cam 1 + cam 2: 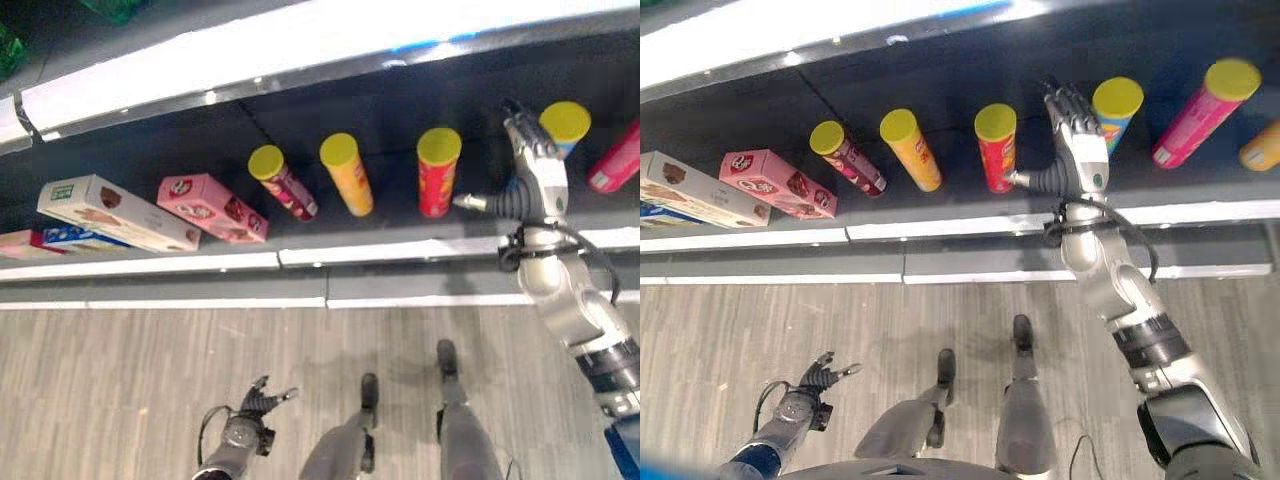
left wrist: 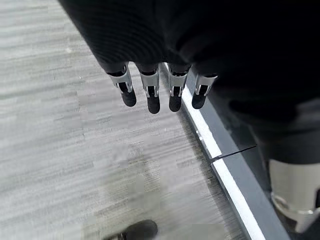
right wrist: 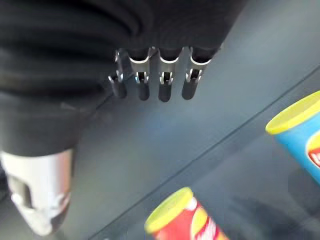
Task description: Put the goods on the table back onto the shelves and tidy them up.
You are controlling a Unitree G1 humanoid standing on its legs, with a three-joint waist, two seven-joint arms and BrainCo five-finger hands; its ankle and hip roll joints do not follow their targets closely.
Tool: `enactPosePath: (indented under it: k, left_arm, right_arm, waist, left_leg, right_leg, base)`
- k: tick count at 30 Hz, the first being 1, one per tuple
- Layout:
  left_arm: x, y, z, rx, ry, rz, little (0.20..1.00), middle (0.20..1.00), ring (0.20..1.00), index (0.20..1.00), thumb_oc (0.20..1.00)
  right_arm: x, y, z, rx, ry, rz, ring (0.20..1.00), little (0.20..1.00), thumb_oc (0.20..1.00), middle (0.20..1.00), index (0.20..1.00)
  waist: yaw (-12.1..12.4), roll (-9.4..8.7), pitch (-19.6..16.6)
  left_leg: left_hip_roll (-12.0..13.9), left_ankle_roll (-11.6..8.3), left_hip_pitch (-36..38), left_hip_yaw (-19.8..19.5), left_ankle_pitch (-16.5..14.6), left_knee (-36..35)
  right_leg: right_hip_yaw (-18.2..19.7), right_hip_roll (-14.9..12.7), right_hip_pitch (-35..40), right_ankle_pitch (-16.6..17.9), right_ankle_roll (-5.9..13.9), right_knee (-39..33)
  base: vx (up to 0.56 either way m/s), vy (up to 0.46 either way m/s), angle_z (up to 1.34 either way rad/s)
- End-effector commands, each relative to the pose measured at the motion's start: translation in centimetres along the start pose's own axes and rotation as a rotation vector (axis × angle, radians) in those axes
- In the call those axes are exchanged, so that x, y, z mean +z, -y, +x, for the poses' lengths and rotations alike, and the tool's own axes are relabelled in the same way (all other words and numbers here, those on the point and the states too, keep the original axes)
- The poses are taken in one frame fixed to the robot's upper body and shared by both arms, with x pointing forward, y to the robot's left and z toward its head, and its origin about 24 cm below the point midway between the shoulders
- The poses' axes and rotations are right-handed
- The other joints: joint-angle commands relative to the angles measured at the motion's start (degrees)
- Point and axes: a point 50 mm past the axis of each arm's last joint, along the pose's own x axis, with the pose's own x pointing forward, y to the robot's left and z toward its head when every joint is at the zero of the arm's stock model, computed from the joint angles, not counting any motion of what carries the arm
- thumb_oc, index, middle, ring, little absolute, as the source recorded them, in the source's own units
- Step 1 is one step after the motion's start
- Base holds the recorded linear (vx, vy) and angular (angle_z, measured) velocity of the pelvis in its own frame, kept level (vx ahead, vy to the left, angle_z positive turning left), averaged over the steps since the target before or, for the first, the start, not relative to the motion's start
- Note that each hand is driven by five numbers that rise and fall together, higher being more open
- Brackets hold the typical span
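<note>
A dark shelf [image 1: 400, 120] runs across the far side of the scene, with a pale edge strip along its near lip and grey wood-look floor [image 1: 120, 390] in front of it. At the left of the shelf lies a long cream box [image 1: 115, 213], and just to its right a pink box [image 1: 212, 207], both tilted. To the right stand six tubes, most with yellow lids, spaced apart: a dark red tube [image 1: 283, 183], an orange tube [image 1: 348, 174], a red tube [image 1: 437, 171], a blue tube [image 1: 1115, 108], a pink tube [image 1: 1202, 112] that leans and, farthest right, another orange tube.

The right hand [image 1: 1077, 140] is raised into the shelf between the red tube and the blue tube. Its fingers are straight and close together, its thumb sticks out toward the red tube, and it holds nothing. In the right wrist view both these tubes stand past the fingertips, apart from them.

The left hand [image 1: 254, 404] hangs low over the floor at the near left, fingers loosely spread and empty.
</note>
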Motion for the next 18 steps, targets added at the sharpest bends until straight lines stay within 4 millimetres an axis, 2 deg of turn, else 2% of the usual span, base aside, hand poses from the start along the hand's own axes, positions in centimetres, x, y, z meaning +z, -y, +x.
enactPosePath:
  k: [1, 4, 5, 6, 7, 8, 9, 10, 11, 12, 13, 14, 17, 18]
  left_arm:
    - [-2.4, -1.5, -0.4, 0.007, -0.081, 0.104, 1.000, 1.000, 1.000, 1.000, 1.000]
    - [-3.5, -2.0, -0.7, -0.004, -0.120, 0.081, 1.000, 1.000, 1.000, 1.000, 1.000]
    - [-3.7, -2.1, -0.8, -0.008, -0.123, 0.073, 1.000, 1.000, 1.000, 1.000, 1.000]
    - [-3.7, -2.2, -0.8, -0.018, -0.122, 0.069, 1.000, 1.000, 1.000, 1.000, 1.000]
    - [-3.7, -2.2, -0.8, -0.018, -0.122, 0.069, 1.000, 1.000, 1.000, 1.000, 1.000]
    - [-3.7, -2.2, -0.8, -0.035, -0.118, 0.066, 1.000, 1.000, 1.000, 1.000, 1.000]
    - [-3.6, -2.1, -0.8, -0.051, -0.110, 0.071, 1.000, 1.000, 1.000, 1.000, 1.000]
    - [-3.6, -2.1, -0.8, -0.050, -0.110, 0.071, 1.000, 1.000, 1.000, 1.000, 1.000]
    - [-3.3, -2.1, -0.7, -0.066, -0.097, 0.076, 1.000, 1.000, 1.000, 1.000, 1.000]
    - [-3.3, -2.1, -0.7, -0.066, -0.097, 0.075, 1.000, 1.000, 1.000, 1.000, 1.000]
    - [-3.2, -1.9, -0.7, -0.082, -0.096, 0.086, 1.000, 1.000, 1.000, 1.000, 1.000]
    - [-3.0, -1.7, -0.6, -0.089, -0.090, 0.081, 1.000, 1.000, 1.000, 1.000, 1.000]
    - [-2.8, -1.4, -0.5, -0.092, -0.088, 0.072, 1.000, 1.000, 1.000, 1.000, 1.000]
    - [-2.8, -1.4, -0.5, -0.092, -0.088, 0.072, 1.000, 1.000, 1.000, 1.000, 1.000]
  right_arm:
    - [1.1, 1.4, -0.8, 0.072, 0.043, 0.355, 1.000, 1.000, 1.000, 1.000, 1.000]
    - [-0.3, -0.3, -4.5, 0.272, -0.105, 0.775, 1.000, 1.000, 1.000, 1.000, 1.000]
    - [-0.6, -0.8, -5.6, 0.332, -0.144, 0.853, 1.000, 1.000, 1.000, 1.000, 1.000]
    - [-1.5, -2.1, -7.3, 0.426, -0.241, 0.967, 1.000, 1.000, 1.000, 1.000, 1.000]
    - [-1.5, -2.1, -7.3, 0.426, -0.241, 0.967, 1.000, 1.000, 1.000, 1.000, 1.000]
    - [-2.7, -3.1, -9.7, 0.549, -0.343, 0.985, 1.000, 1.000, 1.000, 1.000, 1.000]
    - [-4.1, -4.9, -12.1, 0.635, -0.496, 1.013, 1.000, 1.000, 1.000, 1.000, 1.000]
    - [-4.1, -4.9, -12.1, 0.635, -0.496, 1.013, 1.000, 1.000, 1.000, 1.000, 1.000]
    - [-5.7, -6.1, -15.1, 0.742, -0.634, 0.959, 1.000, 1.000, 1.000, 1.000, 1.000]
    - [-5.7, -6.1, -15.1, 0.742, -0.634, 0.959, 1.000, 1.000, 1.000, 1.000, 1.000]
    - [-7.6, -7.5, -19.4, 0.809, -0.845, 0.891, 1.000, 1.000, 1.000, 1.000, 1.000]
    - [-8.5, -8.3, -21.6, 0.837, -0.949, 0.822, 1.000, 1.000, 1.000, 1.000, 1.000]
    - [-10.1, -9.6, -26.8, 0.794, -1.221, 0.699, 1.000, 1.000, 1.000, 1.000, 1.000]
    - [-10.1, -9.6, -26.8, 0.794, -1.221, 0.699, 1.000, 1.000, 1.000, 1.000, 1.000]
  waist:
    - [-1.1, -0.21, -2.0]
    - [-2.1, -2.62, -2.8]
    - [-2.3, -3.20, -3.2]
    - [-2.5, -3.93, -3.6]
    - [-2.5, -3.96, -3.7]
    - [-2.7, -4.89, -4.5]
    - [-2.8, -5.41, -4.6]
    - [-2.8, -5.45, -4.8]
    - [-2.8, -6.00, -5.4]
    - [-2.8, -6.01, -5.4]
    - [-2.9, -6.38, -5.9]
    - [-2.9, -6.47, -6.3]
    - [-3.0, -6.57, -6.8]
    - [-3.0, -6.58, -6.8]
  left_leg:
    - [3.7, -1.37, -1.1, 5.3, -1.2, 0.2]
    - [4.1, -1.53, 0.7, 6.5, -1.8, 0.2]
    - [4.1, -1.54, 0.8, 6.7, -1.8, 0.2]
    - [4.2, -1.67, 1.6, 7.2, -2.1, 0.2]
    - [4.2, -1.66, 1.5, 7.2, -2.0, 0.2]
    - [4.3, -1.69, 2.3, 7.7, -2.4, 0.2]
    - [4.3, -1.68, 3.1, 8.0, -2.7, 0.2]
    - [4.3, -1.67, 3.0, 8.0, -2.6, 0.2]
    - [4.2, -1.56, 3.6, 8.1, -2.9, 0.2]
    - [4.2, -1.56, 3.7, 8.1, -3.0, 0.2]
    - [4.0, -1.28, 4.5, 8.0, -3.3, 0.2]
    - [3.8, -1.10, 4.8, 7.8, -3.5, 0.2]
    - [3.3, -0.62, 5.4, 7.4, -3.8, 0.3]
    - [3.3, -0.62, 5.4, 7.4, -3.8, 0.3]
  right_leg:
    - [-0.7, -4.3, 4.8, -11.4, 5.17, 3.4]
    - [-0.4, -4.1, 5.9, -11.5, 5.48, 3.2]
    - [-0.4, -4.1, 5.9, -11.4, 5.60, 3.2]
    - [-0.2, -4.1, 6.5, -11.5, 5.69, 3.3]
    - [-0.2, -4.2, 6.4, -11.4, 5.70, 3.3]
    - [-0.1, -4.3, 6.8, -11.6, 5.89, 3.5]
    - [0.0, -4.4, 7.3, -11.6, 6.01, 3.8]
    - [0.1, -4.5, 7.2, -11.5, 6.02, 3.7]
    - [0.1, -4.6, 7.5, -11.6, 6.19, 4.1]
    - [0.1, -4.6, 7.6, -11.7, 6.19, 4.1]
    - [0.1, -4.9, 8.1, -11.7, 6.37, 4.4]
    - [0.1, -5.1, 8.3, -11.7, 6.48, 4.6]
    - [0.1, -5.5, 8.8, -11.9, 6.72, 5.0]
    - [0.1, -5.5, 8.8, -11.9, 6.72, 5.0]
  base:
    - [0.09, 0.010, 0.01]
    - [0.07, 0.027, -0.07]
    - [0.08, 0.038, -0.13]
    - [0.04, 0.024, -0.13]
    - [0.07, 0.048, -0.20]
    - [0.07, 0.057, -0.22]
    - [0.07, 0.057, -0.21]
    - [0.06, 0.051, -0.18]
    - [0.03, 0.021, -0.26]
    - [0.07, 0.053, -0.29]
    - [0.05, 0.055, -0.27]
    - [0.06, 0.066, -0.03]
    - [0.03, 0.030, 0.10]
    - [0.02, 0.032, -0.08]
